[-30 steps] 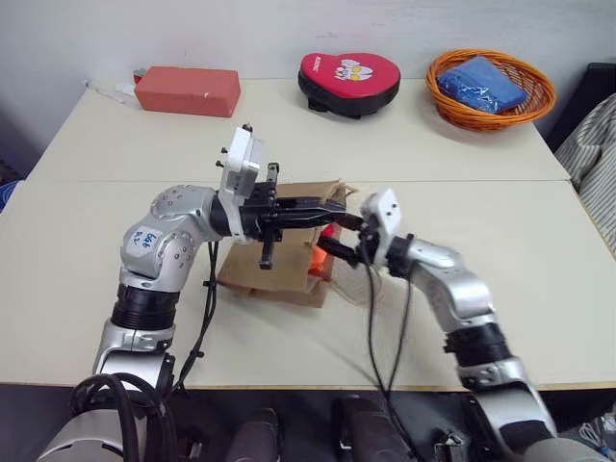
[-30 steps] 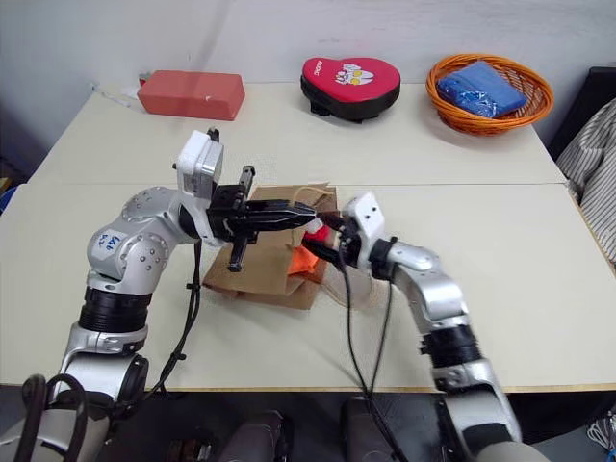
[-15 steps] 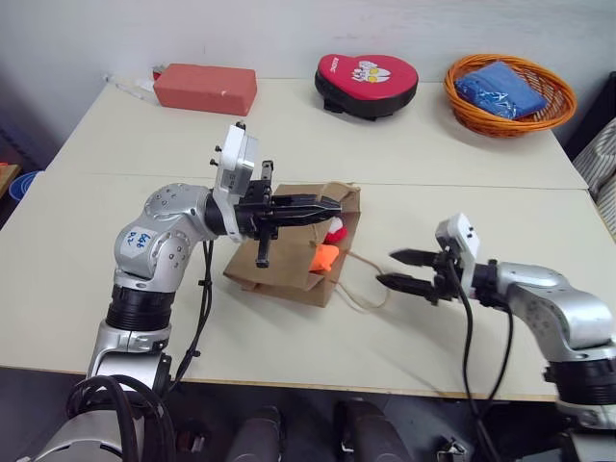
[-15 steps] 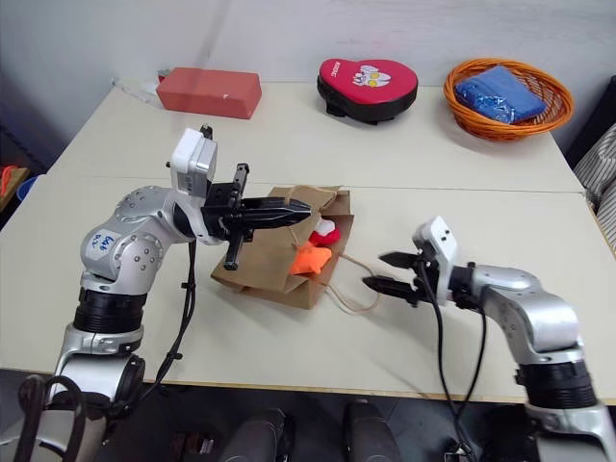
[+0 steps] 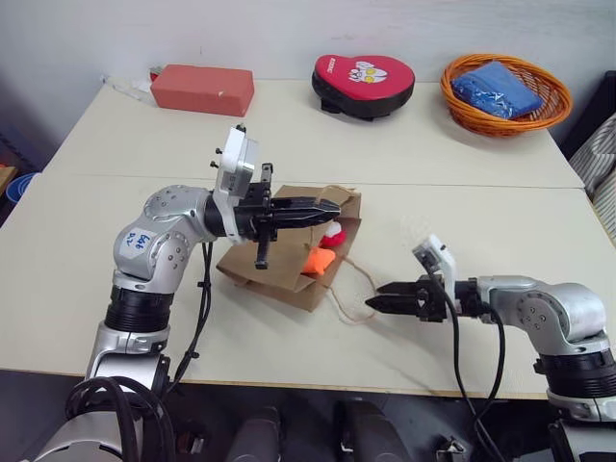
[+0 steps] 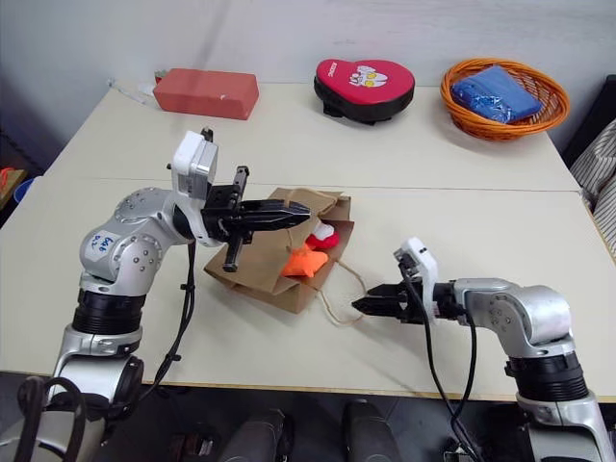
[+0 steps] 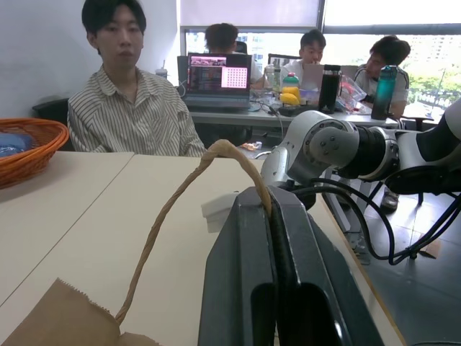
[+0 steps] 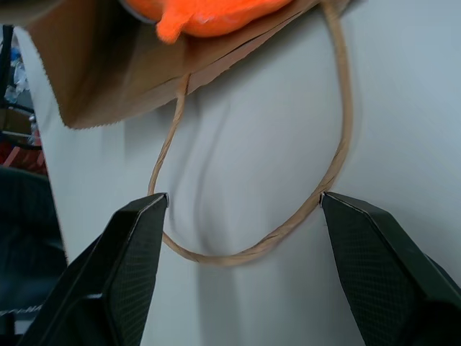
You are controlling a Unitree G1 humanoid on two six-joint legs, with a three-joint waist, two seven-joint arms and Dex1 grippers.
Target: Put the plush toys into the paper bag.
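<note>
Now you are at the packing end of the job: both plush toys sit at the mouth of the paper bag (image 5: pixel 289 252), which lies near the middle of the table (image 5: pixel 452 164). The orange toy (image 5: pixel 320 259) pokes half out of the opening, and the red-and-white toy (image 5: pixel 334 235) lies just behind it, deeper in the mouth. Your left gripper (image 5: pixel 327 204) is clamped tight on the upper twine handle (image 7: pixel 180 209), holding that side of the bag lifted so the mouth gapes toward the right. Your right gripper (image 6: pixel 358 305) sits low over the table to the right of the bag, pointing left at it, with its two fingers spread fairly wide and nothing between them. From the right wrist, those fingers (image 8: pixel 130 267) straddle the lower handle loop (image 8: pixel 288 223), which lies slack on the table; whether they touch the twine cannot be told. By my reading, the toys are not yet fully inside, so the next move calls for either nudging the orange toy deeper with the right gripper, or catching the loose loop and raising it so the toys slide down. Keep the left grip firm while you do it; if that handle slips, the mouth will likely collapse onto the toys.
</note>
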